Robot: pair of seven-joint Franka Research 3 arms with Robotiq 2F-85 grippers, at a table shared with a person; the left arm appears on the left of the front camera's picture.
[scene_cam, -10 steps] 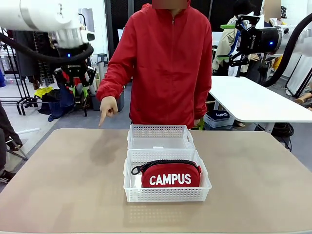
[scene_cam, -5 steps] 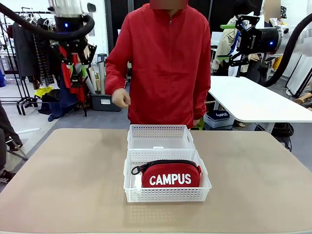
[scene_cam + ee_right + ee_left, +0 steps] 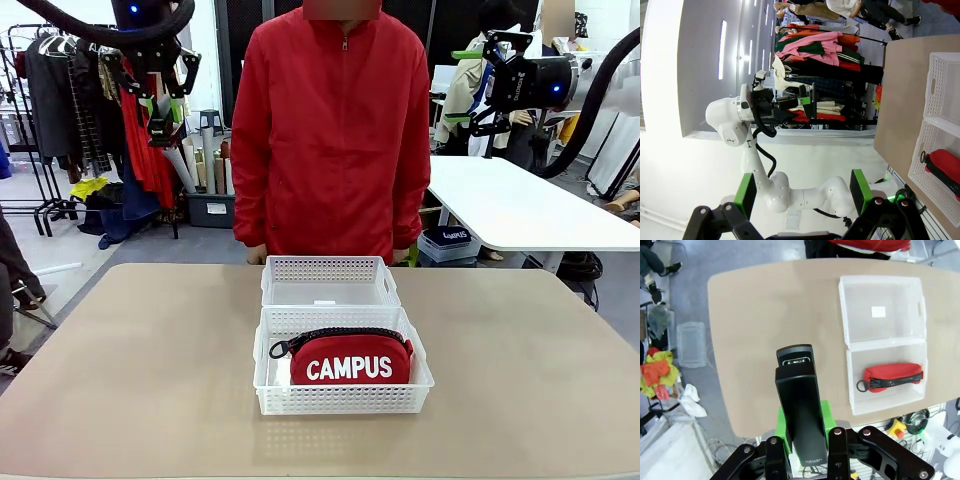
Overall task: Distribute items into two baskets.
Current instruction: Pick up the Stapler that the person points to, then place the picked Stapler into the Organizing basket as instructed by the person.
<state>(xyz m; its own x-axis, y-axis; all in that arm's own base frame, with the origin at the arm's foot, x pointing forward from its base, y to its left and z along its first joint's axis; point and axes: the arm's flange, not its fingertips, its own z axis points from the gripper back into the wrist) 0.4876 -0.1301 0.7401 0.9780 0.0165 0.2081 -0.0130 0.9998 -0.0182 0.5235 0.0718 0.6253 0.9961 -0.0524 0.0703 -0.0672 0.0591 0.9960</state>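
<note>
Red pouch (image 3: 350,362) sits in the near basket (image 3: 345,402); far basket (image 3: 325,269) is unfilled. Left end effector (image 3: 160,112) pinches the black stapler (image 3: 799,400) (likely headed there); right end effector (image 3: 802,192) is spread.

My front camera sits low at the table's (image 3: 120,400) near edge, facing across at the person (image 3: 335,130). Left wrist camera hangs high, looking straight down on the tabletop's left and middle. Right wrist camera is rolled sideways and far off, facing the left arm (image 3: 727,122). All three share far basket (image 3: 330,270), near basket (image 3: 340,400) and red CAMPUS pouch (image 3: 350,365).
</note>
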